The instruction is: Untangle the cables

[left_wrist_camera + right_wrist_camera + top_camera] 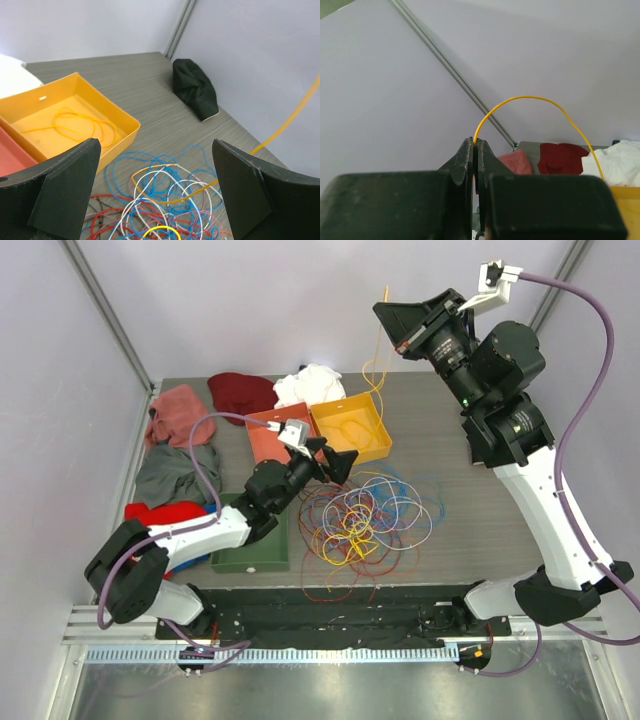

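Currently my right gripper (475, 146) is pressed shut on one yellow cable (530, 98). The cable leaves the fingertips, arcs upward and drops away toward the table (430, 430). This pinch is held high above the far side of the table. My left gripper (155, 150) stands spread wide with nothing between its fingers, well above the cables (365, 512) and just in front of the yellow tray (119, 141).

The step in hand, as I judge it, is drawing the pinched strand free of the heap. Recommended procedure:

1. Keep the right pinch firm. The strand is thin and sits at the very fingertips, so any slackening would likely drop it.
2. Pull slowly, along the strand's own line. In the left wrist view it runs down from the upper right into the white and blue loops. A quick pull would probably lift the whole heap.
3. Use the open left jaws to hold down neighbouring loops if they rise.
4. Lay the freed strand in the yellow tray, where one yellow strand is already coiled.

The heap lies on the table between my two arms. It is below and ahead of the left jaws without touching them, and well below the right jaws. Only the single held strand joins it to the right jaws.
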{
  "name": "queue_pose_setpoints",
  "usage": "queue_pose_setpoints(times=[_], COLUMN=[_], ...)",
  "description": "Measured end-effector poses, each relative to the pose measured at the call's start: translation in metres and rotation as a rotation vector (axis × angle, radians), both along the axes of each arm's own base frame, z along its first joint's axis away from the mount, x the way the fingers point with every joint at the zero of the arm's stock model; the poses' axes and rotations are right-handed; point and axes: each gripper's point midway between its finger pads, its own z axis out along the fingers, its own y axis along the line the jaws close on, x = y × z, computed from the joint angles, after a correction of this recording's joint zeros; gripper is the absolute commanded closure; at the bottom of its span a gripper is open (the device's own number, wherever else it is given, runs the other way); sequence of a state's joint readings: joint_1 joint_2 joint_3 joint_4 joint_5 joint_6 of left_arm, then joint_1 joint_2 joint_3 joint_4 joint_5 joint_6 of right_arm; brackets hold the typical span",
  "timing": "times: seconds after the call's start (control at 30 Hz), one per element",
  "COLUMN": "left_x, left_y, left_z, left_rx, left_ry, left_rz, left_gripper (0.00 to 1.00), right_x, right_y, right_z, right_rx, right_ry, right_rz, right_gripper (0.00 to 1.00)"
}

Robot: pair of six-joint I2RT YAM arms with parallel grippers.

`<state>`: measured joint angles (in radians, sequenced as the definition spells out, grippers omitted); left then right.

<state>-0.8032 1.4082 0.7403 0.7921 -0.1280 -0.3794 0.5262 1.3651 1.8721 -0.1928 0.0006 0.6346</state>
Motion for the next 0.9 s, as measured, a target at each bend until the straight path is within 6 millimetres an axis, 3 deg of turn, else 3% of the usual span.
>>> queue_pose_setpoints(times=[0.13, 0.37, 0.53, 0.7, 0.9], left_x=[-0.007, -0.036, -0.057, -0.06, -0.04], left_y=[0.001, 0.026, 0.022, 0.001, -0.023], left_z=[0.009, 0.026, 0.041, 0.016, -0.019], left_rx=[-0.024, -0.055, -0.072, -0.013, 0.063], left_ry=[-0.032, -0.09, -0.132, -0.099, -0.031], left_rz=[-0.012, -0.034, -0.088, -0.135, -0.126], left_gripper=[0.0, 0.0, 0.0, 0.0, 0.25], right_x=[0.001, -0.003, -0.002, -0.006, -0.01], right_y=[0.0, -0.001, 0.003, 0.008, 0.011], right_z=[-0.007, -0.015, -0.02, -0.017, -0.019], right_rx=[-0.016, -0.014, -0.003, 0.024, 0.034], right_ry=[0.02, 0.031, 0.048, 0.051, 0.06], right_rz=[-0.002, 0.004, 0.022, 0.062, 0.09], right_gripper=[0.99, 0.99, 0.99, 0.99, 0.99])
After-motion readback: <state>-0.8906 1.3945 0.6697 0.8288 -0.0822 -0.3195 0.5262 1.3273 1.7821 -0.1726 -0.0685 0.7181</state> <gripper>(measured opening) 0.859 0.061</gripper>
